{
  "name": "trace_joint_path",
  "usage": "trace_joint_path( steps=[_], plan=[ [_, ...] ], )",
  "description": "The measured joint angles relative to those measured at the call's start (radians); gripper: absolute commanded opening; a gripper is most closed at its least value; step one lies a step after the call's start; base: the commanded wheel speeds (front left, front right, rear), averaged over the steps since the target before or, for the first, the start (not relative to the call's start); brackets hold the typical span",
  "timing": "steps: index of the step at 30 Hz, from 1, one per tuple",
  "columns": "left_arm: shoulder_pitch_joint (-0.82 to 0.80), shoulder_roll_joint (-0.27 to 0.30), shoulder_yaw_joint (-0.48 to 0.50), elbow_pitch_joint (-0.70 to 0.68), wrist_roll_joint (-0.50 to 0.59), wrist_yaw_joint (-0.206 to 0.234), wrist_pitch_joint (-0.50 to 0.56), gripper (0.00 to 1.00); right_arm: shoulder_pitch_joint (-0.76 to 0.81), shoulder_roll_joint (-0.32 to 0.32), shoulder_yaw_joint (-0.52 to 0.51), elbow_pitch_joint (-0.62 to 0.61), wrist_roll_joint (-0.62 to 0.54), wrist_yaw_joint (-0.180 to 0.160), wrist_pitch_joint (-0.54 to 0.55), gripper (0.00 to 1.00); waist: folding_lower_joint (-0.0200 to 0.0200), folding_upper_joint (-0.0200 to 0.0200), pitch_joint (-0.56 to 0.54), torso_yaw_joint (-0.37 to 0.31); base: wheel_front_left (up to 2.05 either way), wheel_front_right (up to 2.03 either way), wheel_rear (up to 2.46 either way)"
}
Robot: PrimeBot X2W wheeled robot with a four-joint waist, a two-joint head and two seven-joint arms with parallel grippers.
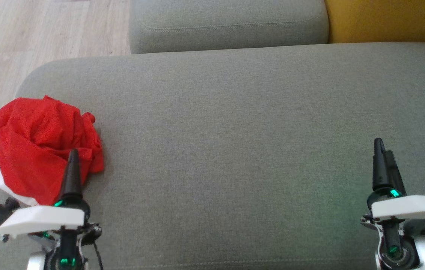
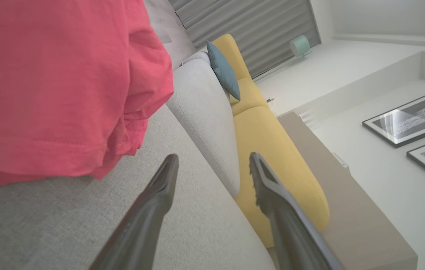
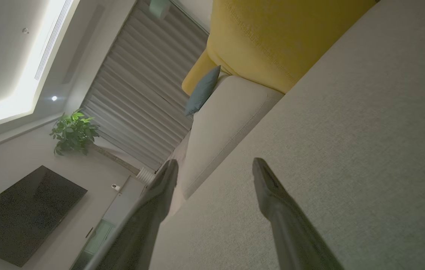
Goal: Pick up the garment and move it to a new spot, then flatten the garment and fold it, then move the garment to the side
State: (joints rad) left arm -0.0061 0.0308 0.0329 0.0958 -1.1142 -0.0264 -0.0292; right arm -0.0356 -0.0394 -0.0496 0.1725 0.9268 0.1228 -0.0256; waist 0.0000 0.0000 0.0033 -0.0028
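Note:
The garment (image 1: pixel 43 146) is a crumpled red heap with a bit of white at its near edge. It lies at the left end of the grey cushion (image 1: pixel 235 131). My left gripper (image 1: pixel 73 159) hovers at the heap's near right side, its fingers pointing over the cloth. In the left wrist view the garment (image 2: pixel 55 86) bulks at the upper left, just beyond my left gripper (image 2: pixel 213 157), which is open and holds nothing. My right gripper (image 1: pixel 383 150) stands far to the right above bare cushion. It is open and holds nothing in the right wrist view (image 3: pixel 215 163).
A second grey cushion (image 1: pixel 227 22) lies behind the main one, with a yellow cushion (image 1: pixel 385 18) at the back right. Wooden floor (image 1: pixel 28 37) runs past the cushion's rounded left end. The wrist views show a blue pillow (image 2: pixel 223 69) farther along the sofa.

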Motion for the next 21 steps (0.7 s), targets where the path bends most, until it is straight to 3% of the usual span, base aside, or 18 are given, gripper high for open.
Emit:
trace_joint_path(
  steps=[12,21],
  plan=[
    [0.0,0.002,-0.097,-0.027,0.269,0.042,-0.034,1.0,0.0,0.0,0.039,-0.022,-0.213,0.0,-0.033,1.0,0.0,0.0,0.004,0.002,0.0,0.0,0.0],
    [0.0,0.043,-0.187,-0.048,0.425,0.121,-0.054,1.0,0.0,0.0,0.057,-0.037,-0.361,0.0,-0.06,1.0,0.0,0.0,0.004,-0.003,0.0,0.0,0.0]
  ],
)
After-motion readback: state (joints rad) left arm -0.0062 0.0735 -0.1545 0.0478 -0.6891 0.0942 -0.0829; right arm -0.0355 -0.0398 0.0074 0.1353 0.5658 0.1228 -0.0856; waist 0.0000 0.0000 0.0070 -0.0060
